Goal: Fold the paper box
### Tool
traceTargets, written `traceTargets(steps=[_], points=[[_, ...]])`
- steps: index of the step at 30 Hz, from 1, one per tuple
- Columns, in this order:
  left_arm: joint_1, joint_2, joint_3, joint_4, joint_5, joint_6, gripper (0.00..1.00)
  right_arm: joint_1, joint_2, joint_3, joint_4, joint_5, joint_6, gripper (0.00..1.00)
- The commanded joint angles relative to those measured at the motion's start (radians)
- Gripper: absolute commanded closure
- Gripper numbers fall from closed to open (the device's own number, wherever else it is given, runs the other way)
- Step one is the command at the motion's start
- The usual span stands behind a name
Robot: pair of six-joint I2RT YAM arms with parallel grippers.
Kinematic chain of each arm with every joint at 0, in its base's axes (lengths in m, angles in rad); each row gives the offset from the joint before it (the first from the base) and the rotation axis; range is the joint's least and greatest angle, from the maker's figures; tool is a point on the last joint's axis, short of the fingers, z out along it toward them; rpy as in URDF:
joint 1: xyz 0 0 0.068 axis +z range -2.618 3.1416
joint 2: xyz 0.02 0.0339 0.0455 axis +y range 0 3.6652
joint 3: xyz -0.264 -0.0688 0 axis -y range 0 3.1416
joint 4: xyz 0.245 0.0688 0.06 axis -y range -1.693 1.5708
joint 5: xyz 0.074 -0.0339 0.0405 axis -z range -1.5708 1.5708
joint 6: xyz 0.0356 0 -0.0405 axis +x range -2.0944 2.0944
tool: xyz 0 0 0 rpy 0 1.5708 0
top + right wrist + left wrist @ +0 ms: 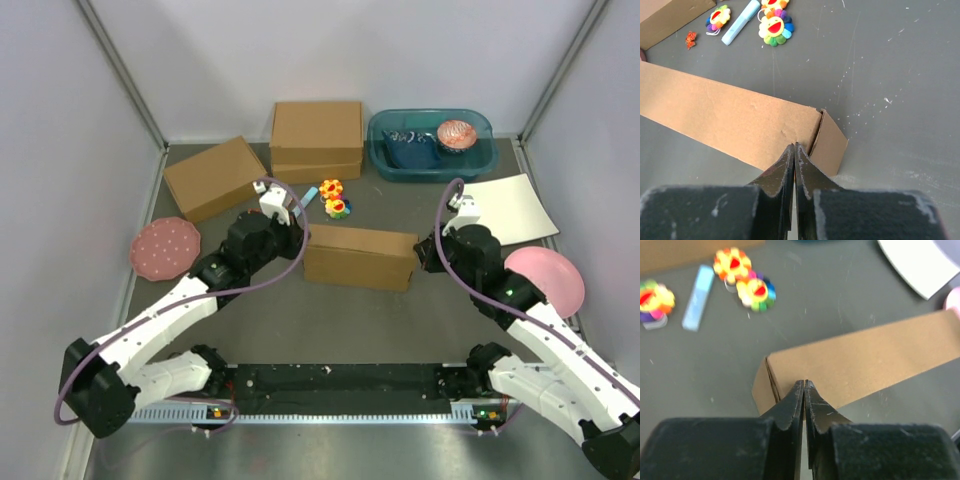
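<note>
– Cardboard status? Where's the paper box (360,257)?
– Centre of the top view, looks closed up. Light, stiff, dents easily, I reckon. My left gripper (804,385) and right gripper (794,147) are both closed and empty, tips at its ends. I'd pinch wall edges, not faces.

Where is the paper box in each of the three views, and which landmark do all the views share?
Top external: the paper box sits mid-picture.
Left wrist: the paper box slants from lower centre to the right edge.
Right wrist: the paper box runs from the left edge to centre.
Shared landmark: the flower toys, lying beyond the box in each.
</note>
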Motion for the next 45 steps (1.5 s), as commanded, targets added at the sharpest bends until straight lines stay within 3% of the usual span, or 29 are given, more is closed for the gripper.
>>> traceTargets(steps=[1, 9, 14, 16, 17, 20, 21, 25, 31, 34, 41, 45], points=[[0.003, 0.013, -0.141, 0.03, 0.068, -0.06, 0.92, 0.008, 0.017, -0.038, -0.076, -0.024, -0.008, 1.0], [-0.001, -0.056, -0.238, 0.005, 0.081, -0.103, 0.98, 0.008, -0.022, -0.067, -0.085, -0.067, 0.012, 1.0], [-0.068, -0.211, -0.311, 0.012, 0.161, -0.057, 1.0, 0.008, -0.159, -0.144, -0.053, -0.288, 0.021, 1.0], [-0.118, -0.313, -0.311, -0.046, 0.155, 0.013, 1.0, 0.009, -0.227, -0.174, -0.033, -0.364, 0.023, 0.93], [-0.154, -0.35, -0.309, -0.066, 0.137, 0.027, 1.0, 0.009, -0.308, -0.177, -0.033, -0.366, 0.027, 0.8], [-0.167, -0.511, -0.308, -0.111, 0.098, 0.024, 0.76, 0.008, -0.414, -0.161, -0.047, -0.344, 0.047, 0.53], [-0.166, -0.58, -0.305, -0.116, 0.051, 0.006, 0.64, 0.009, -0.428, -0.141, -0.05, -0.33, 0.06, 0.48], [-0.164, -0.703, -0.292, -0.114, -0.07, -0.027, 0.45, 0.008, -0.438, -0.079, -0.054, -0.294, 0.083, 0.37], [-0.164, -0.74, -0.28, -0.18, -0.202, -0.069, 0.36, 0.009, -0.418, -0.069, -0.114, -0.181, 0.104, 0.31], [-0.164, -0.696, -0.301, -0.235, -0.241, -0.143, 0.27, 0.008, -0.338, -0.095, -0.174, -0.127, 0.15, 0.26], [-0.165, -0.463, -0.335, -0.295, -0.095, -0.25, 0.2, 0.008, -0.177, -0.211, -0.168, -0.3, 0.231, 0.11], [-0.166, -0.368, -0.39, -0.245, -0.043, -0.275, 0.17, 0.009, -0.175, -0.321, -0.085, -0.352, 0.271, 0.09]])
